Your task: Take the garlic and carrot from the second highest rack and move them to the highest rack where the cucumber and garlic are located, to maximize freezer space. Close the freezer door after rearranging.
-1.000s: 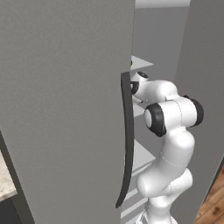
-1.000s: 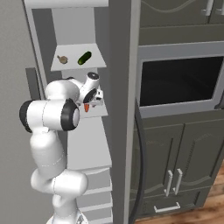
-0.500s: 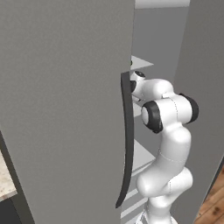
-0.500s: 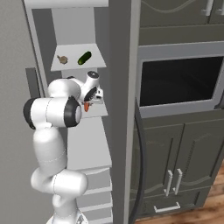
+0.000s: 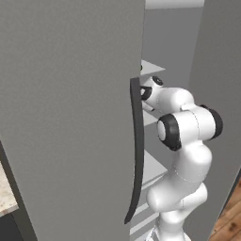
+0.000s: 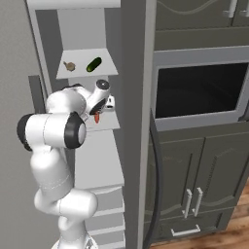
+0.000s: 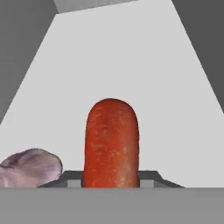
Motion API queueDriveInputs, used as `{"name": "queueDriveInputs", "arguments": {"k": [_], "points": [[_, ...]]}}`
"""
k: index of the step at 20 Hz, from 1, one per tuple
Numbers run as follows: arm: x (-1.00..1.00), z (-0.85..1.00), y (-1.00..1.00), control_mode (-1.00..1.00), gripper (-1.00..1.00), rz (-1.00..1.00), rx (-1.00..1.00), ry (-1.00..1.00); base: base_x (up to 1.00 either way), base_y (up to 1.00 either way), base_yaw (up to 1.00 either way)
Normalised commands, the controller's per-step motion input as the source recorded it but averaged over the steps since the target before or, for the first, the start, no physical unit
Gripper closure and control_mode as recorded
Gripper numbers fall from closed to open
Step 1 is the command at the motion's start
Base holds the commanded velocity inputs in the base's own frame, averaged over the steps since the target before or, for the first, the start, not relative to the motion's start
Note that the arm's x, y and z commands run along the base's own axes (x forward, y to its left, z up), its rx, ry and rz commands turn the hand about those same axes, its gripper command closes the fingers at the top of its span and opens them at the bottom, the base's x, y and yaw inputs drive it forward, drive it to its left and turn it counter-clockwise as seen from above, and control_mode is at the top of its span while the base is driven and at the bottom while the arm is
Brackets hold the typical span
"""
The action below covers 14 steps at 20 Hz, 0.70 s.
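A: Start with the big things. What do you have in front of you?

B: You have the freezer standing open, with its pale shelves running up the compartment. In the left base view the freezer door fills the left side, its long dark curved handle hanging down its near edge. To the right of the compartment, in the right base view, you see dark cabinets and a dark oven opening.

A: And the arm?

B: Your arm rises from the floor, bends at a big dark-ringed elbow, and reaches forward into the compartment at the level of the second highest rack. The wrist is tucked behind the door's edge in the left base view.

A: What is the claw doing?

B: Your gripper is clenched on the carrot. In the hand view the orange-red piece stands up from between the two finger tips, over the pale shelf. In the right base view it shows as a small red bit under the white hand, just above that rack.

A: Anything else there?

B: A pale purplish garlic lies on the same shelf, just left of the carrot in the hand view. Up on the highest rack you have the cucumber on the right and a second garlic bulb near it on the left.
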Motion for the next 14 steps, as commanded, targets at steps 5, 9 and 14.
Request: {"name": "queueDriveInputs", "arguments": {"k": [5, 9, 14], "points": [[-0.54, 0.47, -0.04, -1.00, 1.00, -0.02, 0.00, -0.37, 0.00, 0.00, 0.00], [-0.56, 0.72, -0.21, -1.00, 1.00, -0.07, 0.04, -0.05, 0.00, 0.00, 0.00], [-0.56, 0.85, -0.27, -1.00, 1.00, -0.06, 0.11, 0.02, 0.00, 0.00, 0.00]]}}
